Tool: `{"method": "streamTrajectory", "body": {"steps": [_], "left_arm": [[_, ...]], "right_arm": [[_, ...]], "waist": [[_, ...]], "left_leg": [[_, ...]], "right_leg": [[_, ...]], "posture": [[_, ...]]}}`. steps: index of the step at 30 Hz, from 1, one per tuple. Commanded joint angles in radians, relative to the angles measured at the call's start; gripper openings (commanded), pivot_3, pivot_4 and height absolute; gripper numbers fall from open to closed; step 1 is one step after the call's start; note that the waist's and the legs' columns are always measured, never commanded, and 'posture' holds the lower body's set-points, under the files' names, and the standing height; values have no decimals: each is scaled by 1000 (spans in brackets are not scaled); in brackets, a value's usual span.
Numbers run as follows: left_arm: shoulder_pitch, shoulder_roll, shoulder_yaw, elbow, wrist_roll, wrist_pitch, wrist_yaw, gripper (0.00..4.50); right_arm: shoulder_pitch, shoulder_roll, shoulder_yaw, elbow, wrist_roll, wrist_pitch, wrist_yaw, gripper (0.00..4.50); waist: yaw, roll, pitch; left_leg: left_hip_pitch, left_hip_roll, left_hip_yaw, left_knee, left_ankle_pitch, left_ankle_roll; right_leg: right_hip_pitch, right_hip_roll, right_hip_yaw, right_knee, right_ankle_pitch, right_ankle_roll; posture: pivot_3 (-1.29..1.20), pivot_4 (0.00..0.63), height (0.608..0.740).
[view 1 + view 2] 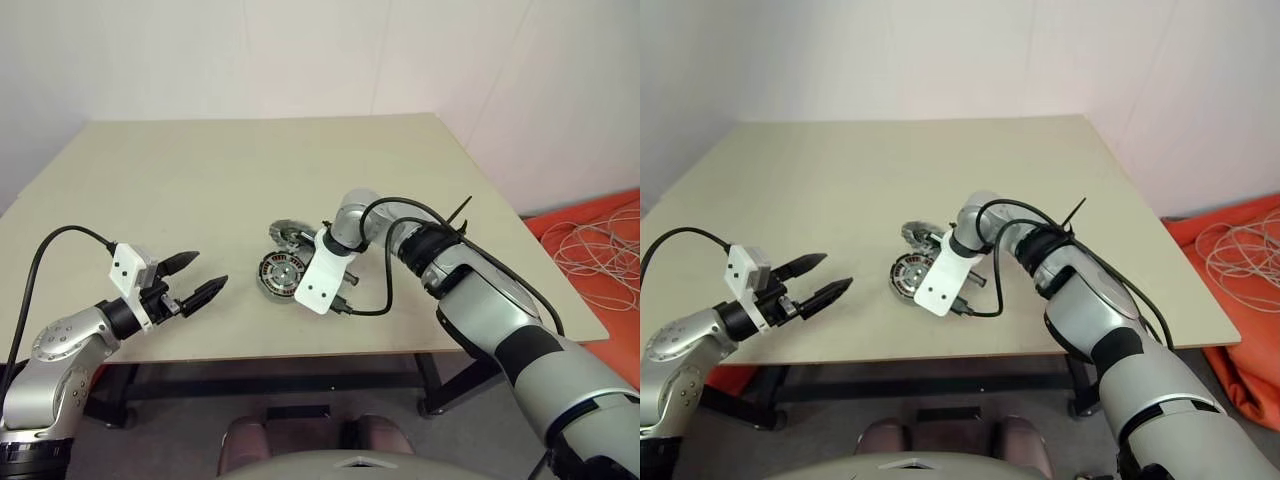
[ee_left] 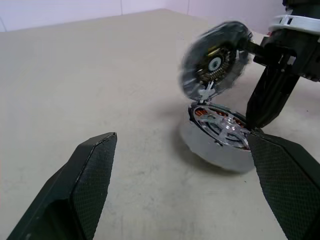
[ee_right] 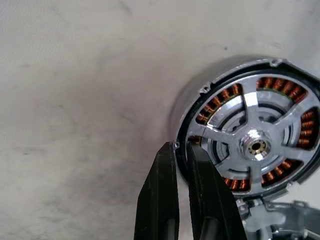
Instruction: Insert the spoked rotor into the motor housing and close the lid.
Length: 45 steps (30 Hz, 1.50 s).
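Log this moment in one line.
spoked rotor: in motor housing; lid: raised, not closed; right gripper: shut on housing rim; left gripper: open, apart

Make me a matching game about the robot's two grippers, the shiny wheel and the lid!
Things:
1. left gripper
2. right gripper
3. spoked rotor
4. lid

States:
A. lying inside the motor housing, over the copper windings
B. wide open above the table, holding nothing
C. tipped up on edge beside the housing
D. pinched shut on the housing's rim

Pairs: 1-B, 2-D, 3-A, 4-C
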State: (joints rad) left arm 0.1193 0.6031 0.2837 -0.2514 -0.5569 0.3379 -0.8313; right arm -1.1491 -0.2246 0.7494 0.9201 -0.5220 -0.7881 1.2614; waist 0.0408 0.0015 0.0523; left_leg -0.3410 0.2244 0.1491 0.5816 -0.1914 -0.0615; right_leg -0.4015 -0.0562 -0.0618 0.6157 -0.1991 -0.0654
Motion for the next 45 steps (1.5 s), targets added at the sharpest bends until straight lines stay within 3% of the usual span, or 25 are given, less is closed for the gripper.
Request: {"method": "streamTrajectory", "body": {"steps": [1,13,25,29,38,45], "left_arm": [[-15,-1,7,-34,-14,-3,5,4399],[-29,-10,-8,-5,-3,-17,-2,4399],[-60,-13,-21,6,6,-8,-5,4399],[-80,-9,-27,10,6,1,-2,4399],[-131,-12,-55,45,12,-1,-10,4399],[-166,-14,-74,78,19,-8,-23,4399]], "right_arm": [[-18,18,8,-19,-4,6,12,12],[-3,45,-40,-107,55,168,85,12],[82,57,-156,-420,142,829,160,12],[94,35,-163,-500,136,969,148,12],[106,-89,-184,-586,158,1096,140,12],[117,-172,-180,-626,146,1093,142,12]], "waist": [[0,0,0],[0,0,0],[7,-1,2],[15,-3,3],[29,-3,4],[29,-3,4]], "left_leg": [[0,0,0,0,0,0],[0,0,0,0,0,0],[-2,1,0,0,0,-1],[-1,0,-1,0,1,-1],[-1,0,-1,0,1,-2],[-1,0,0,0,1,-2]], "right_leg": [[0,0,0,1,0,0],[-1,0,0,3,-1,-2],[-5,1,0,4,-1,-3],[-5,0,0,4,-1,-3],[-5,1,0,4,-1,-3],[-5,1,0,4,-1,-3]], "posture": [[0,0,740],[0,0,740],[0,0,740],[0,0,740],[0,0,740],[0,0,740]]}}
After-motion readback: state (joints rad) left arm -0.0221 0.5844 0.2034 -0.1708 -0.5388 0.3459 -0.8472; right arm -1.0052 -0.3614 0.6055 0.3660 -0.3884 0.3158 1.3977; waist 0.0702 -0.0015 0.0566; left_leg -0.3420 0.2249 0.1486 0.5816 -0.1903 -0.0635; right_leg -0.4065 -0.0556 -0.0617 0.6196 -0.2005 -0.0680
